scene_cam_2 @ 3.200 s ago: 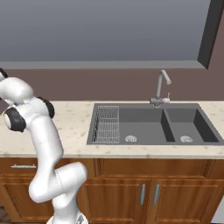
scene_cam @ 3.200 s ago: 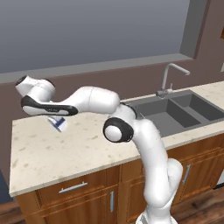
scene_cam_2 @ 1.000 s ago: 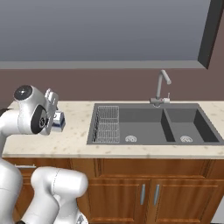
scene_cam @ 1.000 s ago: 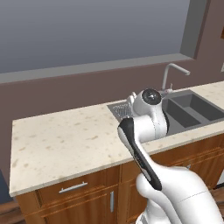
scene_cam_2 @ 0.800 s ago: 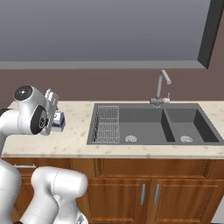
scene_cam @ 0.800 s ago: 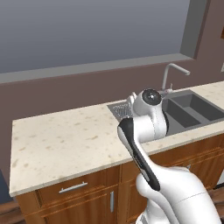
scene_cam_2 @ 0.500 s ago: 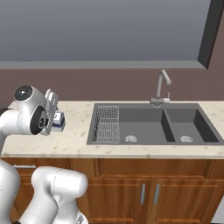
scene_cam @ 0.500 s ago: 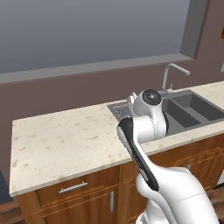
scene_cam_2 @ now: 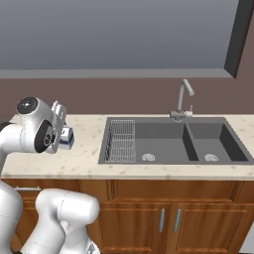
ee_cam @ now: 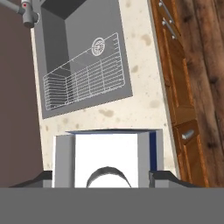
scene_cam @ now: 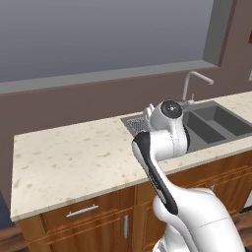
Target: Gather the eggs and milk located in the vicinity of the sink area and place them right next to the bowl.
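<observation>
My gripper (ee_cam: 105, 175) is clamped on the milk carton (ee_cam: 106, 157), up over the counter (scene_cam_2: 89, 149) left of the sink (scene_cam_2: 168, 141).

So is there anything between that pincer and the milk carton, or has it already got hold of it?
Nothing stands between them. In the hand view the milk carton sits right between the two dark fingertips of the pincer, which is closed on it. In the right base view the carton is held up over the counter, left of the sink.

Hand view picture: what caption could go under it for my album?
Robot jaws clamp the milk carton above the speckled counter, with the sink and its wire rack beyond.
</observation>
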